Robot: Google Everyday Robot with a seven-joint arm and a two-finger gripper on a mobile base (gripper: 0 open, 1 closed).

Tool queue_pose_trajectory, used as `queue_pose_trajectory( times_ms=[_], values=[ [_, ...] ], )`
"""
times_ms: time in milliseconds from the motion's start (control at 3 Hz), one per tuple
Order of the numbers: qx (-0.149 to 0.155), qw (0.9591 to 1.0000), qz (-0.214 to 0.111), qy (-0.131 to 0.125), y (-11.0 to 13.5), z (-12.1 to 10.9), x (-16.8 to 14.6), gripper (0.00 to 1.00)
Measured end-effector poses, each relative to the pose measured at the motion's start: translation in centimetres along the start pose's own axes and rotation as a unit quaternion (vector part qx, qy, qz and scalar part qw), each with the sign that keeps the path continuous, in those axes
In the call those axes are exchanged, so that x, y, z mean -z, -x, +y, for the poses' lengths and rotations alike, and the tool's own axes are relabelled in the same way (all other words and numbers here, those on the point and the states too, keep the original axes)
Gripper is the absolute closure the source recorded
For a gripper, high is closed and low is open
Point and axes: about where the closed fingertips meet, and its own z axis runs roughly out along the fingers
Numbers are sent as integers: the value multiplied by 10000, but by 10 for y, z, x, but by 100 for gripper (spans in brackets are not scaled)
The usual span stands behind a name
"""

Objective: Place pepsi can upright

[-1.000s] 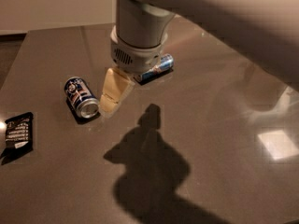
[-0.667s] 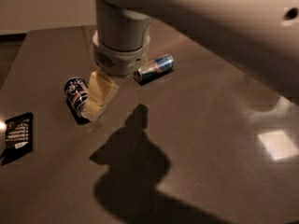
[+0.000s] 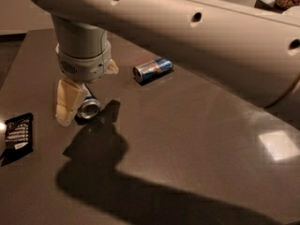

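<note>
The pepsi can [image 3: 89, 108] lies on its side at the left of the dark table [image 3: 197, 139], with its silver top facing the camera. Most of its dark-blue body is hidden behind my gripper. My gripper [image 3: 88, 95] hangs from the thick grey wrist and is down over the can. It is open: one cream finger [image 3: 68, 102] stands to the left of the can and the other finger [image 3: 111, 68] shows behind it on the right. I cannot tell whether the fingers touch the can.
A slimmer silver-and-blue can [image 3: 153, 70] lies on its side further back, right of the gripper. A black packet [image 3: 18, 131] lies at the table's left edge. My arm spans the top of the view and casts a big shadow on the front of the table.
My gripper has moved left and down, from beside the slim can to over the pepsi can, and its fingers now straddle it. Neither can has moved.
</note>
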Motion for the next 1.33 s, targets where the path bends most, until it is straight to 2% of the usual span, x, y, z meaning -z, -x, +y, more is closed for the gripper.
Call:
queue_pose_trajectory(
  times_ms=[333,667,1333],
  values=[
    [-21,10000,9,7,1,0,-1,0],
    [-212,9997,88,70,10,0,-11,0],
    [-768,9955,433,347,37,-4,-41,0]
  ],
)
